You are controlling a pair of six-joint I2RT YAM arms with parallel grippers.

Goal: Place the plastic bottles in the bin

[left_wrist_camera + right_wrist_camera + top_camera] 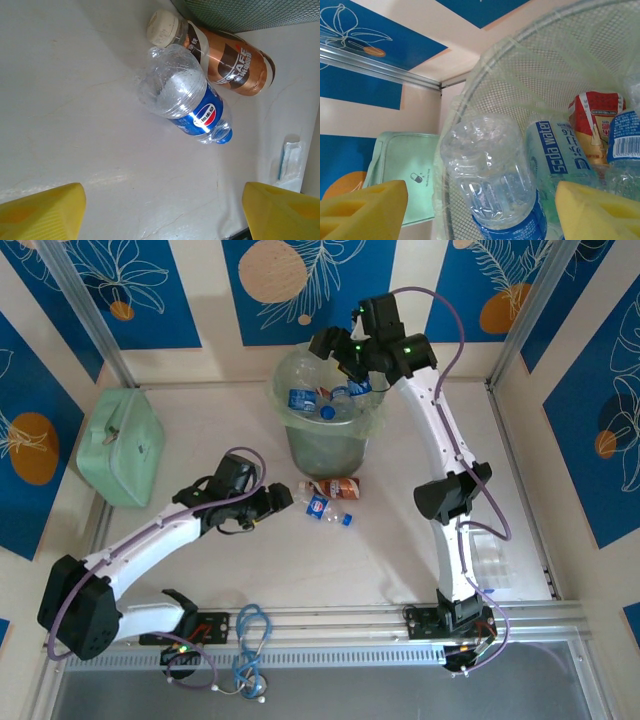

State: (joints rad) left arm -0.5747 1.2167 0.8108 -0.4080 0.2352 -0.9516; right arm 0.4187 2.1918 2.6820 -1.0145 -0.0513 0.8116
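- Top external view: the round wire-mesh bin [325,440], lined with a pale green translucent bag, is noted at the far middle of the white table [380,560]. Several plastic bottles [318,400] are seen inside it.
- The right gripper [350,375] is held over the bin's mouth.
- Two bottles lie on the table just in front of the bin: a brown-labelled bottle [340,487] and a clear bottle with a blue label [325,508], touching each other.
- The left gripper [287,498] is pointed at this pair, near but apart. A flat mint-green square case [122,445] is noted at the far left.
- Left wrist view: the left gripper [160,215] is spread wide, with nothing between its yellow fingers [42,212]. The clear bottle [187,100] and the brown-labelled bottle [227,60] lie on their sides ahead, beside the bin wall [250,12].
- Right wrist view: the right gripper [480,212] is spread wide. A clear ribbed bottle [490,170] lies between the yellow fingers [597,212], apart from both, inside the bin [545,65], next to a "Soda water" bottle [557,150].
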